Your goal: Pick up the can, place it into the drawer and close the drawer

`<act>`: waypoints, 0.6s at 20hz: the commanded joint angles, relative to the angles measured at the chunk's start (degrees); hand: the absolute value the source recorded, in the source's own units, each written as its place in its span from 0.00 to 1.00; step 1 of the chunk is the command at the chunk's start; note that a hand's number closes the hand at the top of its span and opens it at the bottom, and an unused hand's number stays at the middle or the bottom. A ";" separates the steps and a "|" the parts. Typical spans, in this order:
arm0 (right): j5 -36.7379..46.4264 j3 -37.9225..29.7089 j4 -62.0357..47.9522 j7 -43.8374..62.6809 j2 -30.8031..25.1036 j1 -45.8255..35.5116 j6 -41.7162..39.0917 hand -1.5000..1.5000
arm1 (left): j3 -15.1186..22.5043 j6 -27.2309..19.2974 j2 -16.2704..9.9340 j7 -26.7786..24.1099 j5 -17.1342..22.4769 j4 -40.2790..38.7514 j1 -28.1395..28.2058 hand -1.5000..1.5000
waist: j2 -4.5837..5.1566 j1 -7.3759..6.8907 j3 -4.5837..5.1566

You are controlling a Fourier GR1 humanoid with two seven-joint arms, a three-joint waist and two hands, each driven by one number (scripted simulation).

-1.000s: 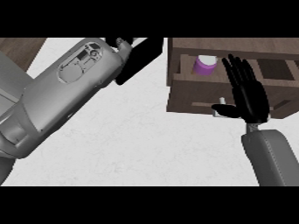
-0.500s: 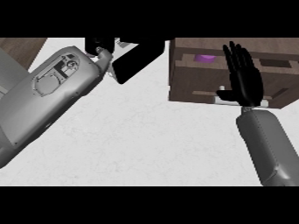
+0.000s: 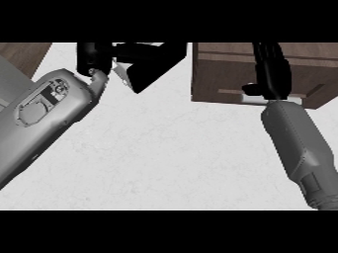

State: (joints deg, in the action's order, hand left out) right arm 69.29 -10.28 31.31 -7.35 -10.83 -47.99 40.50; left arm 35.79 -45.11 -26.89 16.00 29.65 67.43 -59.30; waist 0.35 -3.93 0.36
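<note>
**Pushing the drawer home with a flat hand**

My right hand (image 3: 272,74) lies with its fingers straight against the front of the wooden drawer (image 3: 223,79), at the far right of the counter; it grasps nothing, the fingers pointing away from me and running out of view at the far edge. My right forearm (image 3: 303,148) comes up from the near right, roughly in line with the push. I judge the step in hand to be closing the drawer, and the drawer front looks nearly flush with its cabinet, so little travel seems left.

The can does not show anywhere. I take it to be inside the drawer, hidden by the front and by my hand, but I cannot confirm that.

To do this well, I should keep the fingers flat on the front and press straight towards the far side, not sideways, so the drawer does not skew. I should stop once the front sits even.

My left hand (image 3: 128,59) hangs at the far left over the white counter (image 3: 172,158), well apart from the drawer; whether its fingers are curled I cannot tell.
</note>
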 commanded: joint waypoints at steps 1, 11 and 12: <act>1.13 -0.95 -7.64 2.54 0.60 -8.70 -0.34 0.00 | -0.92 0.87 -0.17 -3.16 -0.85 0.79 4.26 0.00 | 1.02 -0.47 -0.41; 0.21 -4.03 -16.11 2.03 -0.82 -14.66 2.71 0.00 | -0.07 0.64 -2.29 -0.87 -2.93 8.33 8.60 0.00 | 1.30 -1.70 -0.52; 0.27 -4.28 -16.57 1.70 -1.73 -14.77 3.17 0.00 | -1.07 1.20 -2.75 -1.33 -2.55 8.79 8.66 0.00 | 1.48 -1.88 -0.52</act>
State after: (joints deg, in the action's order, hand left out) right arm 70.79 -12.84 17.24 -5.61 -12.45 -59.24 42.77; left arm 34.99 -44.27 -29.14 14.69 27.50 74.25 -52.02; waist 1.12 -4.59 0.12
